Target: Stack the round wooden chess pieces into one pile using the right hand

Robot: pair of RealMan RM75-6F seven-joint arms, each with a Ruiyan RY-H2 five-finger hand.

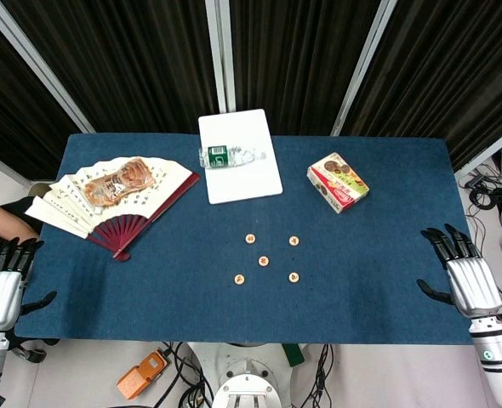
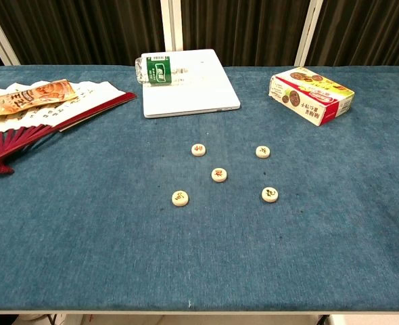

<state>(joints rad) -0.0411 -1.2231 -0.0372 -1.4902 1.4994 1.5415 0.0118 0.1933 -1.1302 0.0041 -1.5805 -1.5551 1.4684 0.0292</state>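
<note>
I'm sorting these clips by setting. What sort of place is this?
Probably a robot lab or test booth, not a home: a blue-covered table backed by black curtains on metal posts, loose cables on the floor beside it, and staged props such as a fan and chess pieces.

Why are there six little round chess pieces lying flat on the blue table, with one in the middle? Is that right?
Not quite: there are five chess pieces, not six. The chest view shows four at the corners and one in the middle. All lie flat on the blue table, none stacked yet.
</note>
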